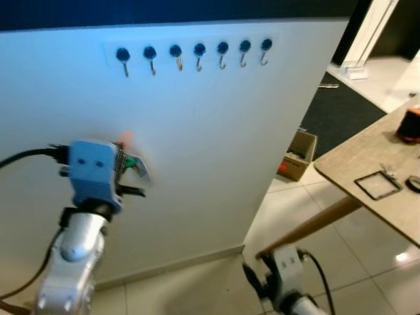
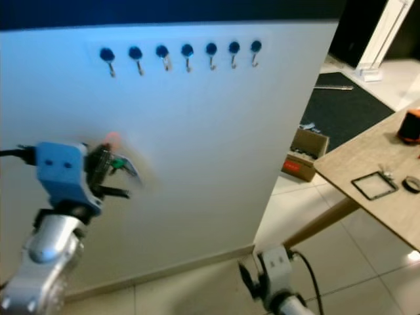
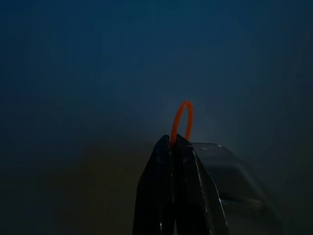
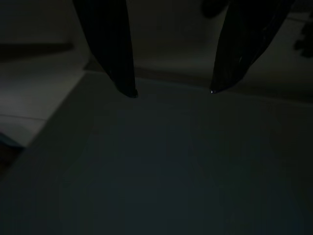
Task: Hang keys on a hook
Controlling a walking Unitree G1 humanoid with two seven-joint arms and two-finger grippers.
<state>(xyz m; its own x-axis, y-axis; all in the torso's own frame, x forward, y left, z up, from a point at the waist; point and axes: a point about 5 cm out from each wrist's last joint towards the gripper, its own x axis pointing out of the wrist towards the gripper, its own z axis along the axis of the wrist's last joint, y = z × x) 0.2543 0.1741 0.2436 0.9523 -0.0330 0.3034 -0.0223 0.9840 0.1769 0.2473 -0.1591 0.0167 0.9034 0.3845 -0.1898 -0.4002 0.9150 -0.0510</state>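
Fingers [image 3: 168,191] of my left gripper [image 1: 131,176] are pressed fully together, pinching an orange ring [image 3: 182,120] that loops out past their tips; the keys [image 1: 139,167] hang blurred beside them, close to the wall. My right gripper [image 4: 171,90] hangs low at 5 o'clock with its two fingers spread wide apart and nothing between them.

Surroundings, largest first:
1. White wall panel [image 1: 216,164]: fills the centre of the head views, dead ahead of my left gripper. Its right edge ends at 3 o'clock.
2. Tiled floor [image 1: 315,216]: pale and glossy, running from 5 to 3 o'clock.
3. Dark mat [image 1: 344,108]: at 2 o'clock, beyond the panel edge.
4. Wooden table [image 1: 367,157]: enters at 3 o'clock on a slanted leg and carries small dark items too small to tell.
5. Cardboard box [image 1: 298,154]: on the floor between panel and table.
6. Row of hooks [image 1: 197,56]: seven, at 12 o'clock, well above my left gripper. Bare panel lies between.
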